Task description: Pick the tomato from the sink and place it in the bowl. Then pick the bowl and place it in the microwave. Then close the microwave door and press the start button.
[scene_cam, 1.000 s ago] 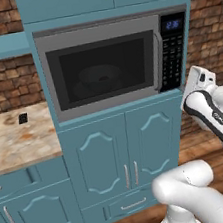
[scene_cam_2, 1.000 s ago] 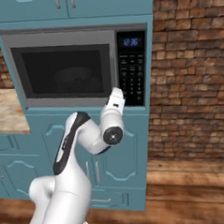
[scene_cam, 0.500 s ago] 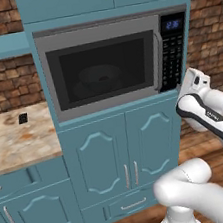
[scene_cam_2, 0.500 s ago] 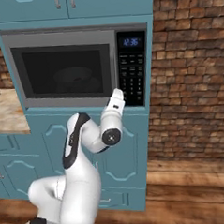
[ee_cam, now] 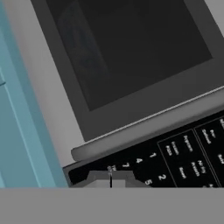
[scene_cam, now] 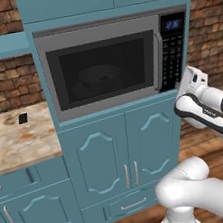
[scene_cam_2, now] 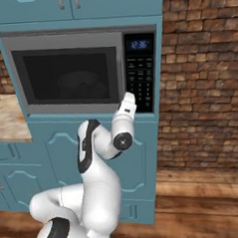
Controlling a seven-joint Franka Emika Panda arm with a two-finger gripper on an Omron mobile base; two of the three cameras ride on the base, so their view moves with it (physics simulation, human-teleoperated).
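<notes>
Two finger tips of the gripper [ee_cam: 110, 178] sit pressed together with only a thin seam between them, holding nothing, and they point at the lower end of the black control panel [ee_cam: 175, 155], close to the keypad digits. From the right base view the gripper [scene_cam_2: 130, 96] reaches up at the bottom of the control panel [scene_cam_2: 140, 72], whose lit display sits at the top, and whether it touches the keys cannot be told. From the left base view the hand [scene_cam: 193, 78] is just beside the lower right corner of the microwave [scene_cam: 116, 62]. The microwave door [scene_cam: 104, 66] is shut flush with the steel front, and its bar handle [ee_cam: 148, 127] runs along the edge next to the panel. Through the dark window a faint round shape of the bowl [scene_cam: 95, 80] can be made out inside the microwave, also seen dimly from the right side [scene_cam_2: 81, 83]; the tomato cannot be made out through the glass. Teal cabinets [scene_cam: 124, 152] frame the microwave above and below, a marble counter [scene_cam: 17, 140] lies to its left, and a brick wall [scene_cam_2: 203, 76] stands to its right.
</notes>
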